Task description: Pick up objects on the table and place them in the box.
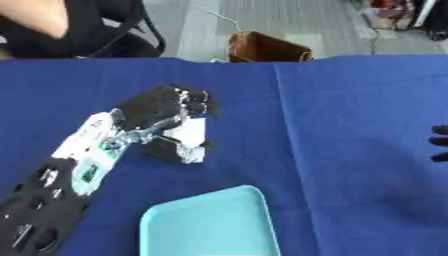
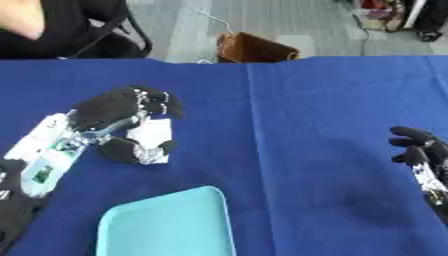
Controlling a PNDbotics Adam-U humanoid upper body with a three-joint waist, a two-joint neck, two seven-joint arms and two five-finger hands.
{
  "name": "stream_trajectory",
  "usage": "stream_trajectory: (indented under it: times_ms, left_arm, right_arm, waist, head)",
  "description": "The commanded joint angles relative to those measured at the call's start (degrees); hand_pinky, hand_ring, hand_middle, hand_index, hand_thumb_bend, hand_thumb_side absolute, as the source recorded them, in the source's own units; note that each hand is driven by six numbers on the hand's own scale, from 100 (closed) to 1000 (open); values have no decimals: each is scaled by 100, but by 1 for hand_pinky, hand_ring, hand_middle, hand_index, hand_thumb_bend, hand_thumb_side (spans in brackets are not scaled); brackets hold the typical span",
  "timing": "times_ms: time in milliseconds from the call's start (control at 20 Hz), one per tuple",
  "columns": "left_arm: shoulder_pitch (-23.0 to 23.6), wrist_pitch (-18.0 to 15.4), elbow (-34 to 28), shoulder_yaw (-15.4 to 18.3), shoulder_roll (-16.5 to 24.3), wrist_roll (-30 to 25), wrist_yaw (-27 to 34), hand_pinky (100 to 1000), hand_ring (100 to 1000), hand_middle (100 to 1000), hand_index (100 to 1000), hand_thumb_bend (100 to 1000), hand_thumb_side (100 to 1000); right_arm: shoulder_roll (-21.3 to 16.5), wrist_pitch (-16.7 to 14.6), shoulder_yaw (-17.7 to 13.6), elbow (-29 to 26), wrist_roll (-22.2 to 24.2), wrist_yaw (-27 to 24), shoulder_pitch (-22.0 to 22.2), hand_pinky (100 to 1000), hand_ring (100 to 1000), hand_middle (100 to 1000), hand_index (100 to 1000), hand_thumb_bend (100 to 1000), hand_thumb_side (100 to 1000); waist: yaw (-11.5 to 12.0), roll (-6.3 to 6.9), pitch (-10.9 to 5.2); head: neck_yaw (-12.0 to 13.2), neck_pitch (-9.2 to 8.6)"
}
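I see a table covered by a deep blue cloth (image 1: 350, 125), with a seam or fold running from far to near a little right of the middle. My left hand (image 1: 162, 107) sits left of centre, its fingers and thumb open around a small white object (image 1: 188, 131); the object looks like a flat packet or block, and I cannot make out more of it. It is between the open fingers and thumb, just above or on the cloth, I cannot tell which. Near me, at the bottom edge, lies the light teal box (image 1: 210, 222), a shallow tray with rounded corners, near the white object but apart from it. My right hand (image 2: 420, 150) shows at the right edge, held above the cloth well away from the work, fingers relaxed and slightly spread, holding nothing. Beyond the table's far edge I see grey floor, a brown paper bag (image 1: 262, 47) and a black chair (image 1: 131, 35) at the far left.
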Motion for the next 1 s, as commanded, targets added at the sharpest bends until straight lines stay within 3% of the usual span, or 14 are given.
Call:
stream_trajectory:
  times_ms: [50, 150, 200, 250, 300, 350, 450, 500, 550, 650, 750, 1000]
  left_arm:
    - [50, 19, 60, 35, 144, 76, -221, 659, 622, 710, 786, 287, 781]
    - [73, 43, 80, 50, 153, 152, -286, 500, 508, 648, 751, 239, 739]
    - [81, 75, 94, 60, 149, 214, -301, 330, 396, 582, 710, 187, 697]
    - [88, 125, 110, 71, 141, 302, -301, 100, 256, 496, 649, 135, 651]
    - [93, 166, 124, 69, 137, 386, -301, 100, 193, 464, 619, 112, 629]
    - [94, 229, 125, 90, 124, 534, -271, 100, 100, 303, 451, 100, 596]
    - [107, 373, 98, 113, 116, 945, -205, 100, 100, 100, 215, 100, 666]
    - [122, 434, 83, 98, 121, 1153, -220, 100, 100, 100, 192, 100, 667]
    - [133, 485, 58, 95, 113, 1376, -235, 100, 100, 100, 119, 100, 735]
    - [176, 536, 21, 57, 95, 1792, -283, 100, 100, 100, 100, 100, 721]
    - [233, 502, -10, -4, 75, 2050, -295, 100, 100, 100, 100, 100, 648]
    - [391, 357, -215, -117, 57, 2066, 52, 100, 100, 100, 100, 100, 612]
  right_arm:
    - [-89, 1, -50, -96, -9, -29, -33, 698, 827, 851, 907, 100, 912]
    - [-87, 3, -54, -95, -9, -28, -15, 697, 827, 851, 907, 100, 911]
    - [-84, 5, -55, -96, -10, -28, -9, 697, 827, 851, 907, 100, 911]
    - [-79, 5, -55, -97, -8, -27, -4, 697, 827, 851, 907, 100, 911]
    - [-76, 6, -55, -99, -7, -26, -1, 697, 827, 851, 907, 100, 912]
    - [-76, 7, -55, -98, -5, -25, 5, 698, 827, 851, 907, 100, 911]
    - [-77, 10, -61, -97, -8, -23, 16, 698, 826, 851, 907, 100, 911]
    - [-78, 10, -63, -97, -9, -23, 20, 697, 826, 851, 908, 100, 911]
    - [-78, 12, -66, -95, -12, -22, 27, 697, 826, 852, 908, 100, 914]
    - [-75, 14, -73, -93, -17, -21, 43, 697, 826, 852, 908, 100, 910]
    - [-72, 18, -80, -89, -21, -19, 63, 697, 826, 852, 908, 100, 909]
    - [-59, 28, -94, -87, -28, -11, 118, 698, 826, 852, 908, 100, 908]
  waist:
    - [31, -20, -153]
    - [72, -21, -179]
    - [90, -21, -189]
    - [108, -23, -199]
    - [118, -24, -205]
    - [132, -28, -212]
    - [155, -34, -224]
    - [161, -35, -228]
    - [178, -39, -237]
    - [212, -47, -257]
    - [250, -51, -288]
    - [342, -52, -378]
  head:
    - [123, -58]
    - [191, -54]
    - [236, -47]
    - [286, -35]
    - [316, -28]
    - [345, -11]
    - [384, 23]
    - [397, 34]
    - [412, 45]
    - [411, 49]
    - [396, 57]
    - [339, 65]
